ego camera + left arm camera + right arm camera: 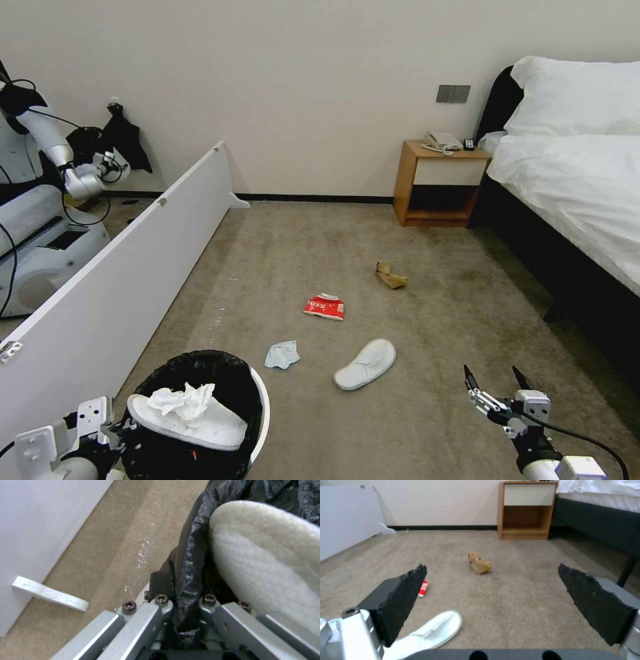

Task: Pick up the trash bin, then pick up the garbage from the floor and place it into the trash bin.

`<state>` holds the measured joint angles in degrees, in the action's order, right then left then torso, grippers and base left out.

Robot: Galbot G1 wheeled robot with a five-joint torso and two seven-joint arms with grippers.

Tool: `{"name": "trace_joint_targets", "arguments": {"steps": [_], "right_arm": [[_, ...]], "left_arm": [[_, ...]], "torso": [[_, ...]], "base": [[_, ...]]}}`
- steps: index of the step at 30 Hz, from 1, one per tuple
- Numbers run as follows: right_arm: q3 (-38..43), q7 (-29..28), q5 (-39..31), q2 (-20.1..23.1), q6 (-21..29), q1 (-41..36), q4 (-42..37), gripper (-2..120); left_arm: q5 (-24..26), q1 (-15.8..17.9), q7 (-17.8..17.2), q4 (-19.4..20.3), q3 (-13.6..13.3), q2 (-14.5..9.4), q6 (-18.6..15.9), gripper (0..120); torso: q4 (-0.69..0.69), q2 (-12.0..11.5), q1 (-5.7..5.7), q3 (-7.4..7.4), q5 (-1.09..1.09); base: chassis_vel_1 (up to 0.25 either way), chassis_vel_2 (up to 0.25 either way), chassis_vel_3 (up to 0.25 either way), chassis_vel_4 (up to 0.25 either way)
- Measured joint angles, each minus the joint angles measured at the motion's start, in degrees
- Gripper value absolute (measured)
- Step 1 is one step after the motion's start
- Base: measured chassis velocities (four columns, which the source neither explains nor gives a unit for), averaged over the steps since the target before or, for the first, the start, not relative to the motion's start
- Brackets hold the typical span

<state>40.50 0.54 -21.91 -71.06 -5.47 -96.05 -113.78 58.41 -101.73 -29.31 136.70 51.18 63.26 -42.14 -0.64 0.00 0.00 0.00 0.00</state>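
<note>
One slipper (365,363) lies on the floor (427,313) ahead-left of the right gripper (497,385), jaws apart, toe pointing right; left gripper (181,610) clamps the trash bin (261,407) rim.

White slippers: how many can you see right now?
2. One flat white fabric slipper lies on the carpet ahead; the other rests atop the black-lined white trash bin, under crumpled tissue.

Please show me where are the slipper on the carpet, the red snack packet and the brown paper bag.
slipper on the carpet (365,363): head view, middle of its sole.
red snack packet (324,307): head view, centre of its red face.
brown paper bag (480,563): right wrist view, middle of the crumpled paper.
</note>
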Motion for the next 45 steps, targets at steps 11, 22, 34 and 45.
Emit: {"name": "trace_joint_targets", "arguments": {"steps": [11,22,34,45], "right_arm": [[-0.1,0.6,-0.7,0.9,-0.1,1.0,0.8,100],[-0.8,0.9,-1.0,1.2,0.0,1.8,1.4,100],[-0.9,1.5,-1.2,1.7,0.0,1.9,1.6,100],[-0.9,1.6,-1.3,2.2,0.2,2.1,1.6,100]], "left_arm": [[0.0,0.5,0.0,-0.1,-0.3,0.0,0.0,2],[0.0,0.7,-0.1,-0.2,-0.4,0.0,0.0,2],[-0.1,1.0,-0.2,-0.4,-0.6,-0.2,0.0,2],[0.0,1.1,-0.2,-0.3,-0.6,-0.3,0.0,2]], "torso": [[0.0,0.0,0.0,0.01,0.0],[0.0,0.0,0.01,0.01,0.0],[0.0,0.0,0.0,0.0,0.0],[0.0,0.0,0.01,0.01,0.0]], "base": [[-0.051,0.049,0.056,-0.056],[-0.013,0.014,0.009,-0.015],[-0.029,0.033,0.035,-0.037],[-0.062,0.052,0.05,-0.053]]}}
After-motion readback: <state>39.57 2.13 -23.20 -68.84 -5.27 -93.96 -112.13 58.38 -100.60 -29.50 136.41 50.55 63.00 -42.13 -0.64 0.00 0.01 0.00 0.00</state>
